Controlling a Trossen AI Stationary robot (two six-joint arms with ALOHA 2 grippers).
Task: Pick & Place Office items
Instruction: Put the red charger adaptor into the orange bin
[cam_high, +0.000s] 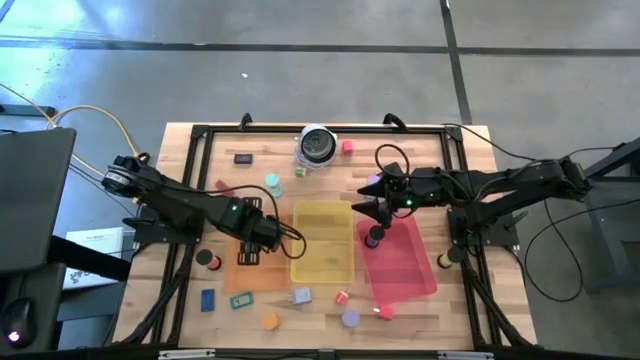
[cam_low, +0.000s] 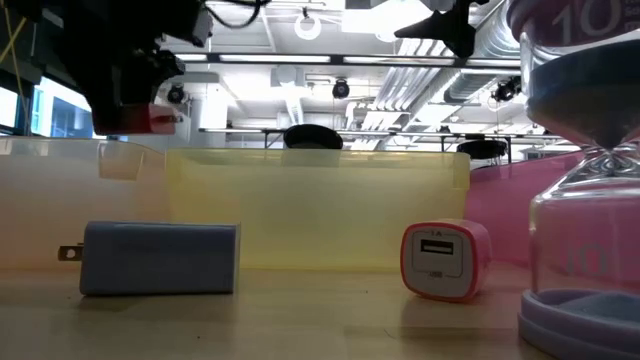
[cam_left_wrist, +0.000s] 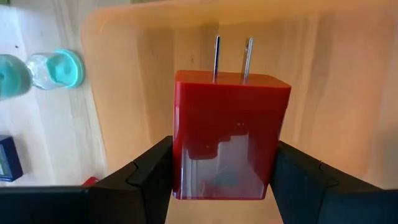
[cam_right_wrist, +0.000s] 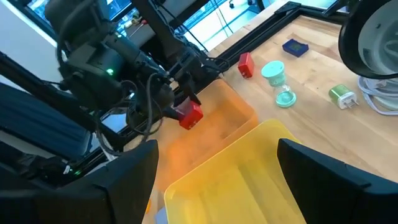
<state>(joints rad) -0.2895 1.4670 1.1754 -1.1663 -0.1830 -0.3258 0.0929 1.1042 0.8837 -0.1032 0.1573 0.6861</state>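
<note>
The left gripper (cam_left_wrist: 221, 180) squeezes a red plug block (cam_left_wrist: 229, 134) between its two dark fingers (cam_left_wrist: 146, 171). The block has two thin metal pins (they stick straight out, away from the wrist). The gripper holds it up in the air over the orange tray (cam_high: 252, 250), which sits on the left part of the wooden table (cam_high: 180, 310). From the right wrist view the red plug block (cam_right_wrist: 189, 114) hangs just above the tray's edge.

The right gripper (cam_high: 378, 205) hovers with its fingers spread apart and nothing between them. It is near the far end of the red tray (cam_high: 400, 258), on the right part of the table. A dark purple piece (cam_high: 374, 237) stands in that tray, close to the gripper.

The yellow tray (cam_high: 322, 242) lies between the orange one and the red one.

Other small items are spread on the table. A teal sand timer (cam_right_wrist: 280, 81) and a green plug (cam_right_wrist: 341, 95) stand on the far side, near the round silver-and-black thing (cam_high: 317, 146). A grey-blue plug block (cam_low: 160, 258) and a small pink and white charger (cam_low: 445, 260) sit on the near side, in front of the yellow tray. A purple sand timer (cam_low: 585, 190) stands near them, to the right.
</note>
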